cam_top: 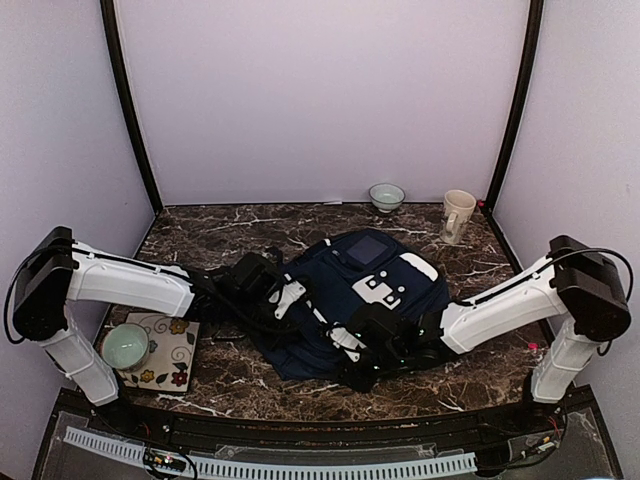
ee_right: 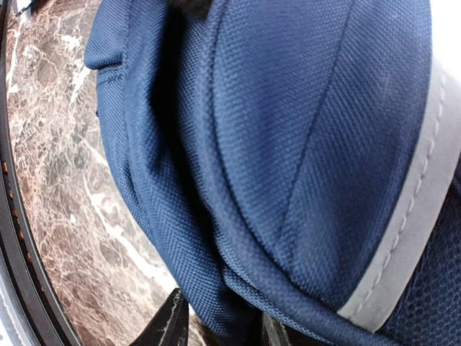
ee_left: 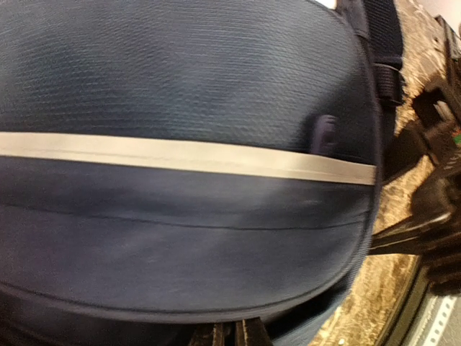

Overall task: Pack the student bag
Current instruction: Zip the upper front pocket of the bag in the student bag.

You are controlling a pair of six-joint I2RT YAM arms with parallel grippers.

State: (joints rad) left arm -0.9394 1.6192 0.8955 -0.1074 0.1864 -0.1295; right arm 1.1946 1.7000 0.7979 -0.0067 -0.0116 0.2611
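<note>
Student bag [cam_top: 330, 272]: navy fabric, white stripes, white patch, lying flat.

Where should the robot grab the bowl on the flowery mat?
Probably by the rim, coming from straight above. The bowl sits upright and open on the mat, so its thin wall can be pinched from inside and outside.

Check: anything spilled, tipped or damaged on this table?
Nothing stands out. The student bag lies flat mid-table; the mug, the back bowl and the near-left bowl on its floral mat stand upright, nothing spilled.
</note>
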